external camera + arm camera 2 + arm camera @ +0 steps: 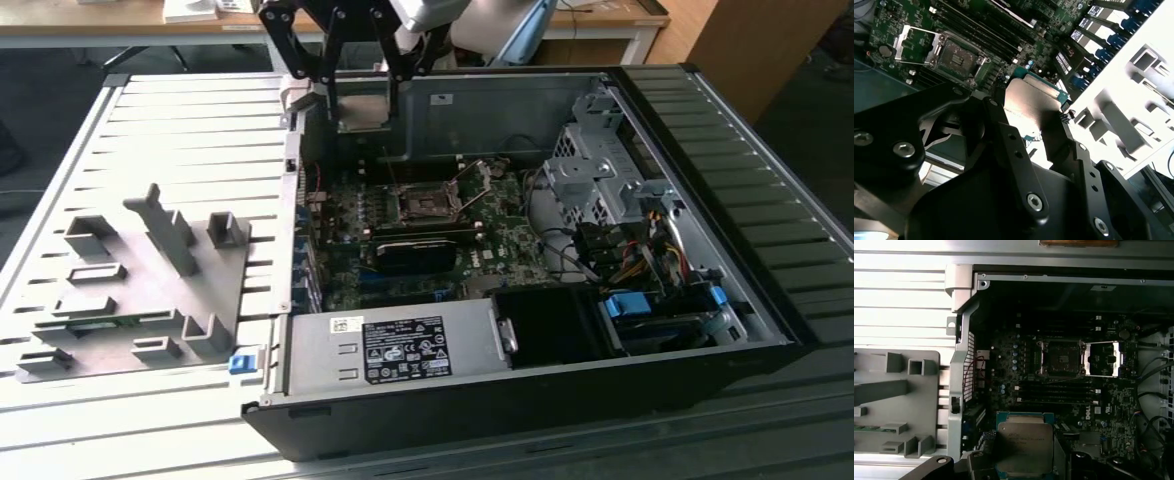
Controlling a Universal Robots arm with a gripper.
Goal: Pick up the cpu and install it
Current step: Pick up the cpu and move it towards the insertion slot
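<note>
The cpu [364,110] is off the board and in the air, pinched at two opposite edges with its silvery metal top facing outward and a thin greenish rim showing round it in both wrist views [1029,100] [1024,447]. The gripper [360,80] has hold of it, its black fingers [999,125] closed in only as far as the chip's width allows, one on either side. The socket [427,205] lies well apart from the held chip, down on the green motherboard [507,250]; the chip touches neither. The socket stands uncovered, its dark square middle bare, and its metal load plate [1104,359] is swung back and stands tilted up just beside it. Long dark memory slots [1054,389] run just beside the socket on another side. Around the socket and board rise the walls of the open computer case [507,95], with a grey labelled power supply [387,350] well away from the socket at the case's edge. Outside the case, toward the exterior view's left of the socket, a grey fixture tray [134,290] with upright blocks rests on the slatted table [174,130]
</note>
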